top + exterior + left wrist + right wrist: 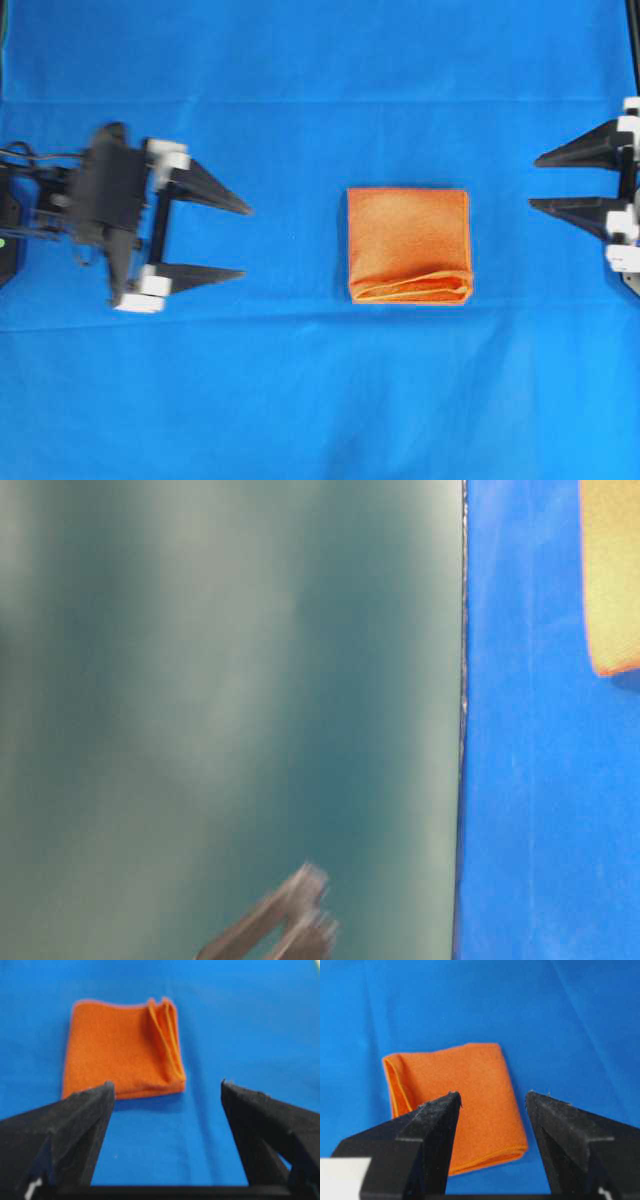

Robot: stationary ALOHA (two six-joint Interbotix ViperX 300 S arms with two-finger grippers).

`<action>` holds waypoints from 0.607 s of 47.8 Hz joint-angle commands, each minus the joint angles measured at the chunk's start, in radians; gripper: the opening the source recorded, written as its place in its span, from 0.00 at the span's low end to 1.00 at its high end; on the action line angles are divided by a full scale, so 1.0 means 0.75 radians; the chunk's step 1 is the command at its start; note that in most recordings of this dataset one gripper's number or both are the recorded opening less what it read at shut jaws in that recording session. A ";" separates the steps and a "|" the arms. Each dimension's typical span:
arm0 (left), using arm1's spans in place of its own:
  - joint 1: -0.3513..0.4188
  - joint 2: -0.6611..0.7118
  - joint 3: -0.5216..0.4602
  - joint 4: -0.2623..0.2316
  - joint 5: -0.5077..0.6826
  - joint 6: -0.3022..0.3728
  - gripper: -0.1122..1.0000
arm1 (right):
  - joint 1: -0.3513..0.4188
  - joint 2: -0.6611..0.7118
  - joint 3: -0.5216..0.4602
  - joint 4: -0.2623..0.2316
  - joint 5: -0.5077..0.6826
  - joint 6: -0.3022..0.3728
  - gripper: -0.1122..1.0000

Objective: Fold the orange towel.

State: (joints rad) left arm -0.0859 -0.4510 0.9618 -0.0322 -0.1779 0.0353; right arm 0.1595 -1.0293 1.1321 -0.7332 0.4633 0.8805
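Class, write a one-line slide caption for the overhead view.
Folded orange towel on blue cloth, between two open grippers.

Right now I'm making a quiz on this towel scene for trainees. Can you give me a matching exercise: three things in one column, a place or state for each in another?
Things:
1. orange towel
2. left gripper
3. right gripper

Places or states:
A. open, at the right edge of the overhead view
B. folded, lying in the middle of the blue cloth
C. open, left of the towel, holding nothing

Pairs: 1-B, 2-C, 3-A
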 commanded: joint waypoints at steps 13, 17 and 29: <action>-0.004 -0.475 0.305 0.002 -0.027 0.002 0.83 | -0.018 -0.213 0.149 -0.065 -0.100 0.010 0.64; -0.002 -0.614 0.397 0.002 -0.025 0.002 0.83 | -0.045 -0.247 0.192 -0.065 -0.125 0.014 0.64; -0.002 -0.837 0.540 0.002 0.004 0.002 0.83 | -0.092 -0.262 0.229 -0.063 -0.176 0.016 0.64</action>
State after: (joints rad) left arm -0.0874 -1.0508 1.3606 -0.0337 -0.1779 0.0353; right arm 0.0920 -1.2333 1.3146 -0.7777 0.3421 0.8912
